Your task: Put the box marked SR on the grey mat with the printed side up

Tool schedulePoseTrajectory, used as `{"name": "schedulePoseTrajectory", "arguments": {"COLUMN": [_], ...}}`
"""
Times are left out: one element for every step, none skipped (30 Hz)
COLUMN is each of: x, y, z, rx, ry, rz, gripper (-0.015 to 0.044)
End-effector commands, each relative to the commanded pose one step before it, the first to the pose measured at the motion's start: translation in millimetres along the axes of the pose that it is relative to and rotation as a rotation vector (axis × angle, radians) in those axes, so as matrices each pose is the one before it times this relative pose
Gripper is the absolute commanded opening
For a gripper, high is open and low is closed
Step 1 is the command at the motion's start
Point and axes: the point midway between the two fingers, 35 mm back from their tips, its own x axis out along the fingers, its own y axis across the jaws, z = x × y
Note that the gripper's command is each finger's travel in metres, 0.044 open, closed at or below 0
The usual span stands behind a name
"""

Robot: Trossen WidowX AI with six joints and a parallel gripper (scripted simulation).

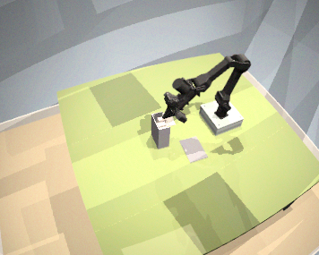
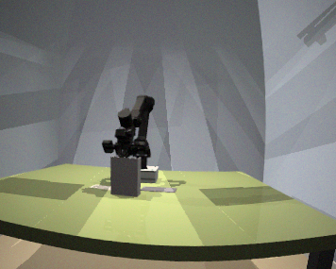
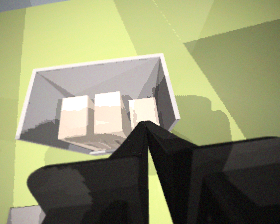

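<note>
Wrist view first: I'm looking down into the grey bin (image 1: pixel 160 138) (image 2: pixel 126 176) (image 3: pixel 100 62), where three pale boxes stand in a row, the left-hand box (image 3: pixel 75 120), the middle box (image 3: pixel 108 114) and the right-hand box (image 3: pixel 143 111) as that camera sees them. I can't read any lettering on them, so I can't tell which is SR; the SR box must be one of these three, all of them in the bin.

My gripper (image 1: pixel 167 116) (image 2: pixel 126 156) (image 3: pixel 144 125) is closed with nothing between its fingers, the tips meeting in a point. They overlap the near part of the right-hand box in the wrist picture, but I can't tell whether they touch it.

From the top, the arm (image 1: pixel 233 83) (image 2: pixel 143 124) reaches out from its white base (image 1: pixel 230 128) (image 2: pixel 150 176) and bends down over the bin's opening. The grey mat (image 1: pixel 193 148) (image 2: pixel 159 190) lies flat on the green surface (image 1: pixel 124 171) (image 2: pixel 154 223) (image 3: pixel 65 30) near the bin, apart from it, and carries no box.
</note>
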Motion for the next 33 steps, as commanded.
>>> {"name": "schedulePoseTrajectory", "arguments": {"x": [-0.63,-0.29,-0.29,-0.28,-0.28,-0.28,-0.27,-0.27,-0.27,-0.26,-0.26,-0.26,-0.25,-0.25,-0.25,-0.24,-0.24,-0.24,-0.23,-0.23,-0.22,-0.22,-0.22,-0.21,-0.21,-0.2,-0.2,-0.2,-0.19,-0.19,-0.19,-0.18,-0.18], "y": [0.16,0.0,0.0,0.0,0.0,0.0,0.0,0.0,0.0,0.0,0.0,0.0,0.0,0.0,0.0,0.0,0.0,0.0,0.0,0.0,0.0,0.0,0.0,0.0,0.0,0.0,0.0,0.0,0.0,0.0,0.0,0.0,0.0], "z": [-4.67,-0.4,-0.4,-0.41,-0.41,-0.41,-0.41,-0.41,-0.42,-0.42,-0.42,-0.42,-0.42,-0.43,-0.43,-0.43,-0.43,-0.43,-0.44,-0.44,-0.44,-0.44,-0.44,-0.44,-0.44,-0.45,-0.45,-0.45,-0.45,-0.45,-0.45,-0.45,-0.46], "rx": [-0.0034,0.0,0.0,0.0,0.0,0.0,0.0,0.0,0.0,0.0,0.0,0.0,0.0,0.0,0.0,0.0,0.0,0.0,0.0,0.0,0.0,0.0,0.0,0.0,0.0,0.0,0.0,0.0,0.0,0.0,0.0,0.0,0.0], "ry": [0.00982,0.00003,0.00003,0.00003,0.00003,0.00003,0.00003,0.00003,0.00003,0.00003,0.00003,0.00003,0.00003,0.00003,0.00003,0.00003,0.00003,0.00003,0.00003,0.00003,0.00003,0.00003,0.00003,0.00003,0.00003,0.00003,0.00003,0.00003,0.00003,0.00003,0.00003,0.00003,0.00003], "rz": [0.00104,0.0,0.0,0.0,0.0,0.0,0.0,0.0,0.0,0.0,0.0,0.0,0.0,0.0,0.0,0.0,0.0,0.0,0.0,0.0,0.0,0.0,0.0,0.0,0.0,0.0,0.0,0.0,0.0,0.0,0.0,0.0,0.0], "gripper": [0.0,0.0,0.0,0.0,0.0,0.0,0.0,0.0,0.0,0.0,0.0,0.0,0.0,0.0,0.0,0.0,0.0,0.0,0.0,0.0,0.0,0.0,0.0,0.0,0.0,0.0,0.0,0.0,0.0,0.0,0.0,0.0,0.0]}}
